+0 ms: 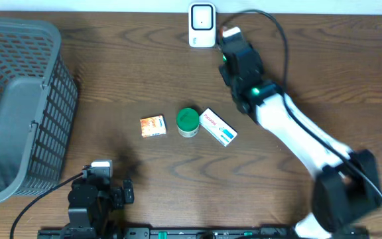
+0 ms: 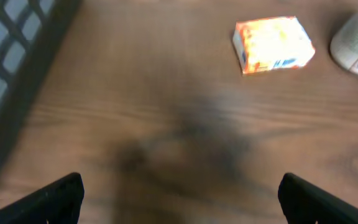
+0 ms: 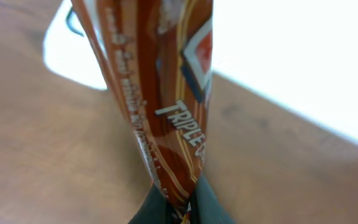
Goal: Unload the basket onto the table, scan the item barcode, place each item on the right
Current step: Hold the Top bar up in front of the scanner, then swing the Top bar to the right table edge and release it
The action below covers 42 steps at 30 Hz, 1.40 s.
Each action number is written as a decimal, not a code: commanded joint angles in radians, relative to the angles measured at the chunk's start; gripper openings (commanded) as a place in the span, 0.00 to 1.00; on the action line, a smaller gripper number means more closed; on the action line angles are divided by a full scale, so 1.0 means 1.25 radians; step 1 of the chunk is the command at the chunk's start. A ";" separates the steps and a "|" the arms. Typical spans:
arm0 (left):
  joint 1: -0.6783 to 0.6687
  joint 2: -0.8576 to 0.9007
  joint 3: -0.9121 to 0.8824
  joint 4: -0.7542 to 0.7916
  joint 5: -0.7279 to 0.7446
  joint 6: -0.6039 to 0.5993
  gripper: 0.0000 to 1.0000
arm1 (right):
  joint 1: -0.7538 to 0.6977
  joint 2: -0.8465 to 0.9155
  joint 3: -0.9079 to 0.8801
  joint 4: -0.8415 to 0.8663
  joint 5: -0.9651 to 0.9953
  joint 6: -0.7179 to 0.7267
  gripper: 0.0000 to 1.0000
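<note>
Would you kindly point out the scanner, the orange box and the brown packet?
scanner (image 1: 202, 25), overhead view, its white face.
orange box (image 2: 273, 43), left wrist view, its top face.
brown packet (image 3: 160, 93), right wrist view, its printed side.

Small box (image 1: 153, 126), jar (image 1: 188, 122), carton (image 1: 218, 127) side by side mid-table; basket (image 1: 18, 106) far left, scanner (image 1: 202, 25) behind.

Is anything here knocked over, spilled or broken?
Nothing stands out. The orange box, green-lidded jar and white box look intact, the white box merely angled; the right end effector holds a brown packet by the scanner.
</note>
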 commanded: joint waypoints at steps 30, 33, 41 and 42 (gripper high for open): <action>0.002 -0.001 0.003 -0.017 -0.007 -0.007 0.99 | 0.017 0.619 0.501 0.448 0.349 -0.987 0.01; 0.002 -0.001 0.003 -0.017 -0.007 -0.007 0.99 | 0.020 0.547 0.500 0.381 0.363 -0.946 0.01; 0.002 -0.001 0.003 -0.017 -0.007 -0.007 0.99 | -0.041 0.197 0.500 -0.219 0.362 -0.454 0.01; 0.002 -0.001 0.003 -0.017 -0.007 -0.007 0.99 | -0.048 0.186 0.500 -0.246 0.363 -0.429 0.01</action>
